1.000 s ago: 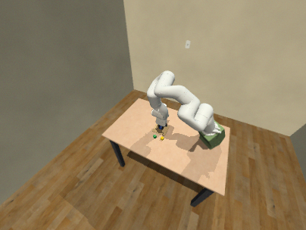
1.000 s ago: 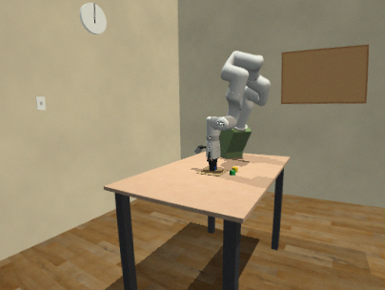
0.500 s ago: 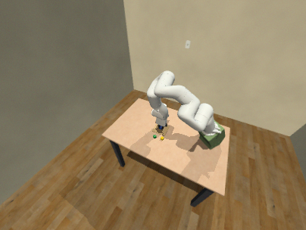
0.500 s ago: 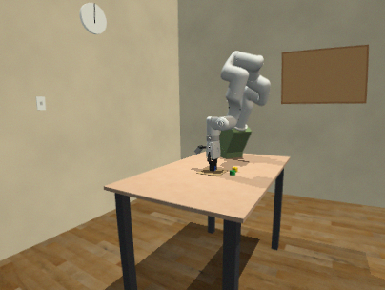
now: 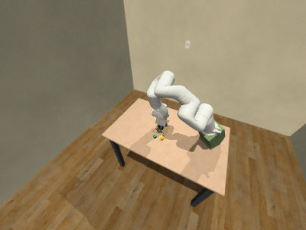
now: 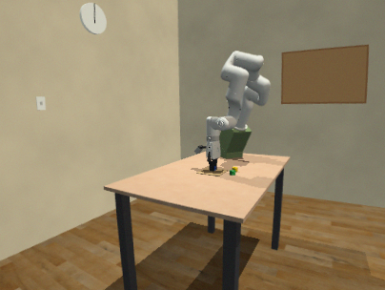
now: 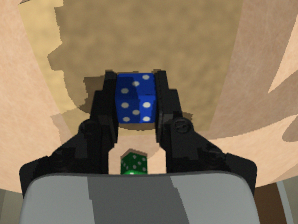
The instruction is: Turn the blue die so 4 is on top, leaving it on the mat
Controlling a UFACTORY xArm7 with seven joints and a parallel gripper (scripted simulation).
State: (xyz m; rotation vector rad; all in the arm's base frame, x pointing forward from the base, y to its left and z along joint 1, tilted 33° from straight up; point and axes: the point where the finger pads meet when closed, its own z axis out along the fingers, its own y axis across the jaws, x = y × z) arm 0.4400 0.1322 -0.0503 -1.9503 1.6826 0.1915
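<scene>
My gripper (image 7: 136, 86) (image 5: 160, 127) (image 6: 212, 165) is shut on the blue die (image 7: 136, 100), which sits between the two black fingers with a face of several white pips towards the wrist camera. It hangs low over the tan mat (image 7: 200, 36) (image 6: 202, 171), inside the mat's edges. I cannot tell whether the die touches the mat. The green die (image 7: 133, 163) (image 5: 154, 135) (image 6: 232, 173) lies on the table just off the mat, seen between the finger bases in the wrist view. The yellow die (image 5: 162, 138) (image 6: 235, 169) lies beside the green one.
The arm's green base block (image 5: 212, 139) (image 6: 234, 142) stands at the far side of the wooden table (image 5: 197, 166) (image 6: 191, 188). The arm casts dark shadows over the mat and the table.
</scene>
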